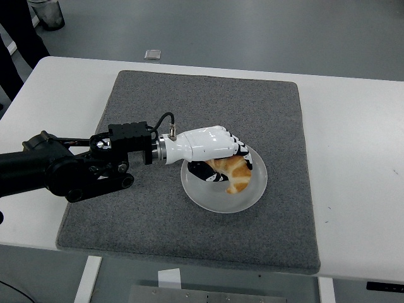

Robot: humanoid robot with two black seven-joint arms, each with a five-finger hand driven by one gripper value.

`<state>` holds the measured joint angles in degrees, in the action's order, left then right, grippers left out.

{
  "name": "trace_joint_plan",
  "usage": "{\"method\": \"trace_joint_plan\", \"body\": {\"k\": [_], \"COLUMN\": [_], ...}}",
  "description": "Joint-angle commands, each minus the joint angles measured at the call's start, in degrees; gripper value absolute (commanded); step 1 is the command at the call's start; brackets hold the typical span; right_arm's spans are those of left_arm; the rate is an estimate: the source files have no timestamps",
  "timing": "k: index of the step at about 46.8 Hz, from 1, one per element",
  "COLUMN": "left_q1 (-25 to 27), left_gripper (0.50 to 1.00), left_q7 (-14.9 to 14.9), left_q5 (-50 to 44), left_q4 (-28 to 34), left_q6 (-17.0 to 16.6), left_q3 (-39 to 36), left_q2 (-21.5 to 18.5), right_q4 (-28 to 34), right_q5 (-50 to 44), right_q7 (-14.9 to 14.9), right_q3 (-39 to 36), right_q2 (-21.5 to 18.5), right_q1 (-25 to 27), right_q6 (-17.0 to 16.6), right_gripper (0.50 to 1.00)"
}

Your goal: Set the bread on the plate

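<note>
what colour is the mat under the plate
Dark grey mat, under the white plate; head view shows it.

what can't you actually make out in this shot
- Head view: whether the croissant already rests on the plate; the left hand covers its top.
- Far rim of the plate, hidden by that hand.
- Small flat object on the floor: too small to identify.
- Right arm: out of frame.

Glossy white plastic robot hand (211, 151); smooth, shiny round white plate (252, 189); rough, matt grey felt mat (158, 221); smooth white counter (353, 189).
</note>
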<state>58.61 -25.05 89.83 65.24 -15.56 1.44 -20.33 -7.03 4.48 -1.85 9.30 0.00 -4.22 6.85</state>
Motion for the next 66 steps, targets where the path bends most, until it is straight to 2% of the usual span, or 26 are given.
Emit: {"method": "trace_joint_plan", "body": {"k": [1, 13, 38, 44, 52, 57, 61, 66], "left_q1": [-0.69, -1.92, -3.85, -4.12, -4.29, -4.2, -4.2, -4.29], "left_gripper": [0.5, 0.5, 0.5, 0.501, 0.55, 0.643, 0.69, 0.703], "left_q7": [-0.08, -0.35, -0.35, -0.35, -0.35, -0.35, -0.35, -0.35], "left_q5": [-0.09, -0.53, -1.32, -1.32, -1.5, -2.03, -2.73, -3.08], "left_q4": [-0.82, -3.54, -4.34, -4.34, -4.07, -3.81, -3.81, -3.81], "left_q6": [-0.52, -1.58, -1.84, -2.89, -3.07, -3.07, -3.07, -3.07], "left_q3": [0.06, 0.06, 0.67, 0.67, 0.67, 0.67, 0.67, 0.67], "left_q2": [0.03, 2.05, 2.13, 2.05, 1.78, 1.52, 1.43, 1.34], "right_q4": [0.0, 0.0, 0.0, 0.0, 0.0, 0.0, 0.0, 0.0], "right_q5": [0.0, 0.0, 0.0, 0.0, 0.0, 0.0, 0.0, 0.0], "right_q7": [0.0, 0.0, 0.0, 0.0, 0.0, 0.0, 0.0, 0.0], "right_q3": [0.02, 0.02, -0.07, -0.07, -0.07, -0.07, -0.07, -0.07], "right_q2": [0.0, 0.0, 0.0, 0.0, 0.0, 0.0, 0.0, 0.0], "right_q1": [0.0, 0.0, 0.0, 0.0, 0.0, 0.0, 0.0, 0.0], "right_q6": [0.01, -0.08, -0.08, -0.08, 0.01, 0.01, 0.01, 0.01], "right_gripper": [0.952, 0.954, 0.952, 0.952, 0.952, 0.952, 0.952, 0.952]}}
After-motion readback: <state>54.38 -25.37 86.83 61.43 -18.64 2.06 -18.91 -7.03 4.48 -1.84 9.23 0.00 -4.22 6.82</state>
